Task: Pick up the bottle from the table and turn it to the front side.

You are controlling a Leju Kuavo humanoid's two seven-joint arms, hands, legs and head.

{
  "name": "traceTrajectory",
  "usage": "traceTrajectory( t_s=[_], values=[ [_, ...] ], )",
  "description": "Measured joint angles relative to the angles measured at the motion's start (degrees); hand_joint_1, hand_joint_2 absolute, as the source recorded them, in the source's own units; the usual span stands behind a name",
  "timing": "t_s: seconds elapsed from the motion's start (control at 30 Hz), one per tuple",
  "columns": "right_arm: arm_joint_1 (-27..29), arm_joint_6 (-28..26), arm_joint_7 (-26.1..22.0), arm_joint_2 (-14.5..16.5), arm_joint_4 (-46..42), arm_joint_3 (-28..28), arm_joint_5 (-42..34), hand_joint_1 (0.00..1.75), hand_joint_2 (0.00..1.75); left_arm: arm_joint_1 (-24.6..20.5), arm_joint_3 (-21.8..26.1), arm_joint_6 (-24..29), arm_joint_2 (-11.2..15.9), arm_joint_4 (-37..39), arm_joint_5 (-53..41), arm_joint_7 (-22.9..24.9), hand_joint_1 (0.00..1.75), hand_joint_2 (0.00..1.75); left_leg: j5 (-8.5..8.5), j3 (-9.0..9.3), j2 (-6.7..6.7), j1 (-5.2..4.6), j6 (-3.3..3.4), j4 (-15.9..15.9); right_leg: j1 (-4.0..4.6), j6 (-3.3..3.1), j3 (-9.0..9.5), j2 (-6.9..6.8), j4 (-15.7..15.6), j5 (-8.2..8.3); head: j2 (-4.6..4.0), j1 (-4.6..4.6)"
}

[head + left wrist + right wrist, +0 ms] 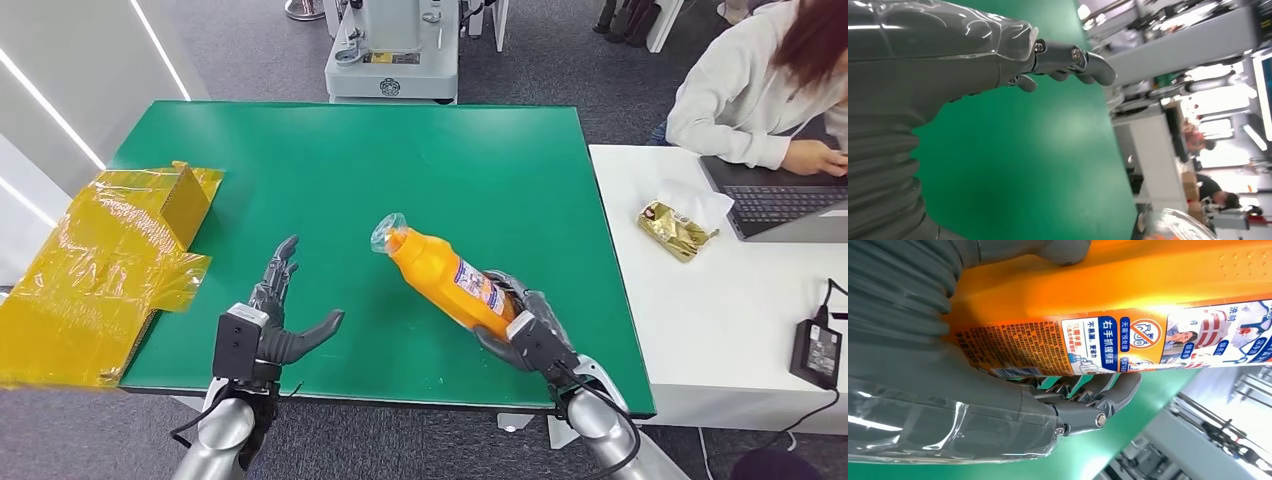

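An orange bottle (450, 281) with a clear cap and a blue-and-white label is lifted off the green table (400, 160), tilted with its cap toward the far left. My right hand (525, 330) grips its lower end; up close, its fingers (1088, 395) wrap under the printed label of the bottle (1128, 305). My left hand (280, 320) hovers over the table's near left part, fingers spread and holding nothing. From the wrist, the left hand (1058, 60) shows straightened fingers above bare green surface.
A crumpled yellow plastic sheet (110, 265) lies over the table's left edge. A white table (700, 330) to the right carries a gold packet (675, 228), a laptop (785, 205) and a black power adapter (818, 350). A person (750, 90) sits there. A machine base (392, 55) stands beyond the far edge.
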Motion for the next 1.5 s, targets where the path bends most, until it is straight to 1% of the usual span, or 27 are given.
traceTrajectory(
  t_s=[0.13,0.23,0.33,0.47,0.57,0.73,0.83,0.93,1.17,1.5],
  values=[
    [-0.2,-0.5,0.0,1.3,-1.2,-0.2,1.1,1.75,1.75,-0.1,2.2,-7.4,0.3,2.2,4.3,1.0,0.00,1.75,0.01,-0.01,-0.01,0.00,0.00,0.0,0.00,0.00,0.00,-0.01,0.0,0.00,0.00,0.01],
    [-0.7,-0.7,-0.5,1.8,-1.0,-0.2,0.7,1.75,1.75,-0.9,2.9,-12.9,0.3,4.0,6.8,1.6,0.00,1.75,0.01,-0.02,-0.02,-0.01,0.00,0.0,-0.01,0.00,0.00,-0.02,0.0,0.00,0.00,0.01],
    [-1.2,-1.4,-1.6,2.2,-0.4,-0.1,-0.4,1.75,1.75,-3.0,2.9,-15.8,0.3,6.6,8.7,1.6,0.00,1.75,0.01,-0.03,-0.03,-0.01,0.00,0.0,-0.01,0.01,0.00,-0.03,0.0,0.01,0.00,0.01],
    [-1.4,-2.2,-2.6,3.1,0.4,0.1,-1.7,1.75,1.75,-7.3,2.9,-19.0,-0.2,11.3,13.6,1.5,0.00,1.75,0.02,-0.02,-0.03,-0.01,0.01,0.0,-0.01,0.01,0.00,-0.03,0.0,0.02,0.00,0.01],
    [-1.5,-2.6,-2.9,3.8,0.9,0.4,-2.0,1.75,1.75,-10.2,2.8,-19.2,-1.2,14.4,15.7,1.2,0.00,1.75,0.02,-0.01,-0.02,-0.01,0.00,0.0,-0.01,0.00,-0.01,-0.01,0.0,0.03,0.00,0.01],
    [-1.4,-3.8,-3.0,5.7,1.7,0.7,-1.9,1.75,1.75,-14.2,1.6,-15.2,-3.9,17.5,15.3,0.4,0.00,1.75,0.03,-0.03,-0.04,-0.01,-0.01,0.0,-0.01,0.00,-0.02,-0.03,0.0,0.03,0.00,0.01],
    [-1.1,-4.4,-2.5,6.8,1.8,0.9,-1.3,1.75,1.75,-16.1,0.9,-14.0,-5.3,19.0,15.3,0.5,0.00,1.75,0.03,-0.03,-0.02,-0.01,-0.01,0.0,-0.01,0.00,-0.04,-0.01,0.0,0.03,0.00,0.01],
    [-1.1,-4.5,-1.9,7.7,2.0,0.9,-0.8,1.75,1.75,-17.4,0.2,-14.1,-6.3,19.9,15.5,0.6,0.00,1.75,0.03,-0.05,-0.02,-0.01,-0.01,0.0,-0.01,0.00,-0.05,-0.01,0.0,0.03,0.00,0.01],
    [-1.0,-5.0,-1.2,8.9,3.1,0.1,0.5,1.75,1.75,-18.9,-1.2,-18.1,-7.7,22.3,17.8,1.7,0.00,1.75,0.03,-0.04,-0.01,-0.01,-0.02,0.0,-0.01,0.00,-0.06,0.01,0.0,0.03,0.00,0.01],
    [1.4,-5.2,-0.9,9.0,3.3,-3.5,2.8,1.75,1.75,-18.2,-3.1,-25.8,-7.5,22.8,21.1,3.2,0.00,1.75,0.03,-0.06,-0.02,-0.01,-0.02,0.0,-0.01,0.00,-0.07,0.00,0.0,0.03,0.00,0.01]
  ],
)
